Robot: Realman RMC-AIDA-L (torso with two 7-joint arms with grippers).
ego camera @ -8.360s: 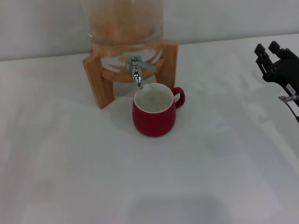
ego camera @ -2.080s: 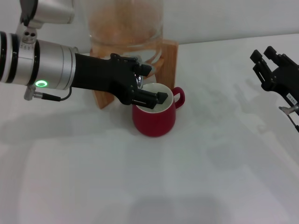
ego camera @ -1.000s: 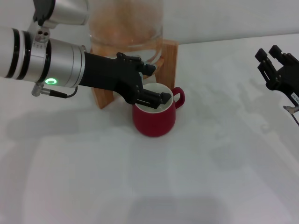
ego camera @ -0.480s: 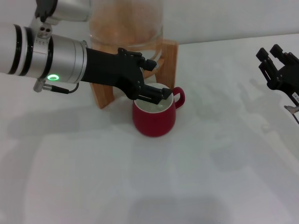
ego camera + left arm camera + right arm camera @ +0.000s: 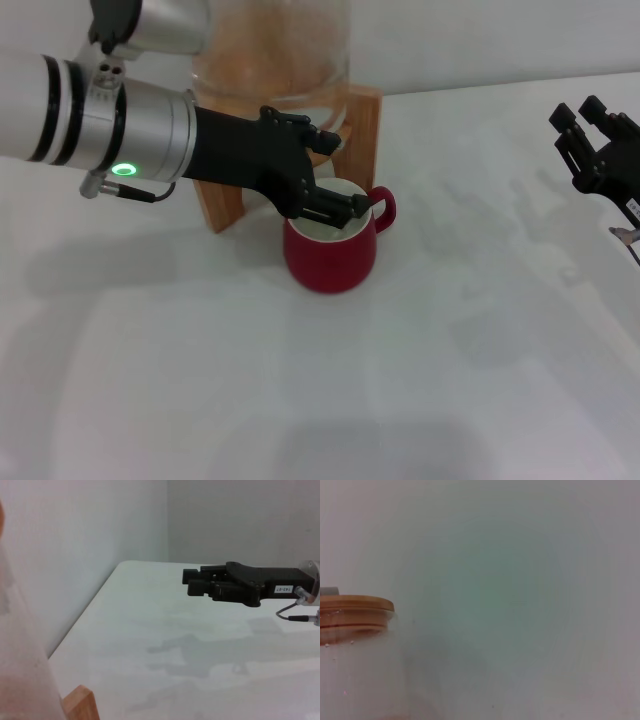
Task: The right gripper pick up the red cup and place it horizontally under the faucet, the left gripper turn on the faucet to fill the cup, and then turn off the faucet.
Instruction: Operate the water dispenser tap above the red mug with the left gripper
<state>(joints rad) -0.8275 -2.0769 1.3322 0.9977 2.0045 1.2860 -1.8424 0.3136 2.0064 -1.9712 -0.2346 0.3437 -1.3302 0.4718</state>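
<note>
Left pincer [image 5: 340,175] over red cup [image 5: 330,250], probably at hidden faucet, grip unclear. Right pincer [image 5: 585,125] parked aside, fingers apart.

dark-red cup [image 5: 330,255], black left pincer [image 5: 335,175]

The left arm is reaching in from the upper left of the head view, its green light glowing, with the left pincer [image 5: 335,200] near centre, fingers curled downward. The right pincer [image 5: 590,125] is hanging at the right edge, fingers spread apart.
</note>
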